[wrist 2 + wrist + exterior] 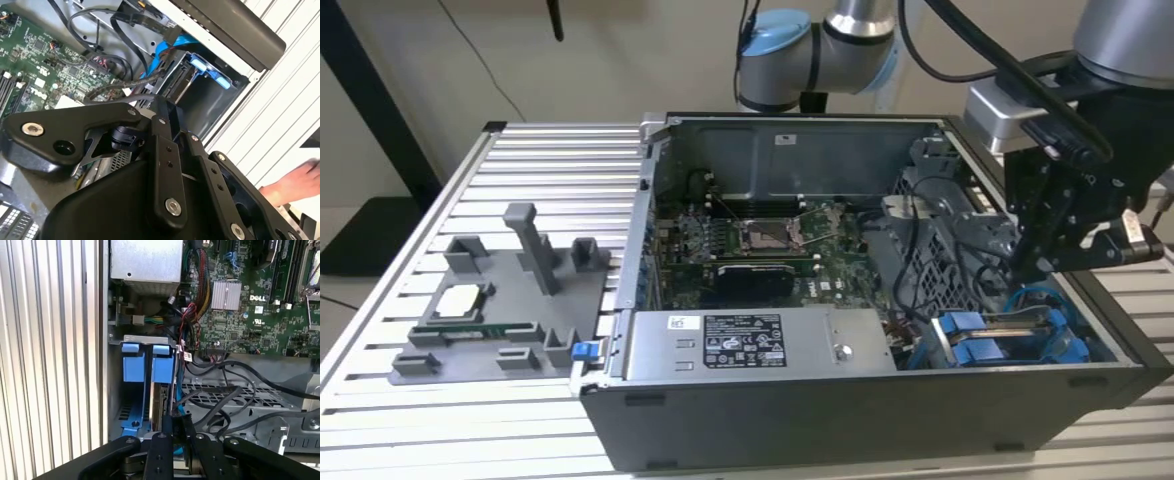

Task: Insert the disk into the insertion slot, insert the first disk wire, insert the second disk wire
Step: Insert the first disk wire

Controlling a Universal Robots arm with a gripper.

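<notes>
hand (1031,268): hangs from the arm (1121,60) above the open PC case (854,425), at the exterior view's right, tip just over the blue bay
hand state: can't tell whether clenched, released or grasping sth
nearest to hand: black wires (225,395), which lie across the perforated grey cage just beside the tip in the first wrist view; one wire runs up to the bay next to the tip in the second wrist view
disk (159,405): seen edge-on, upright in the bay between blue rails, right in front of the hand's tip; how far it's seated isn't clear
insertion slot (131,371): grey metal bay w/ bright blue rails and tabs, in the case's front corner, against the side wall
motherboard (260,315): green, flat on the case floor, beyond the cage
power-supply box (747,345): long, grey, stickered, along the case's front edge, near the bay
tabletop (547,165): ribbed aluminium, carries the case
fixture (507,300): grey holder on the tabletop at the exterior view's left, well apart from the hand
</notes>
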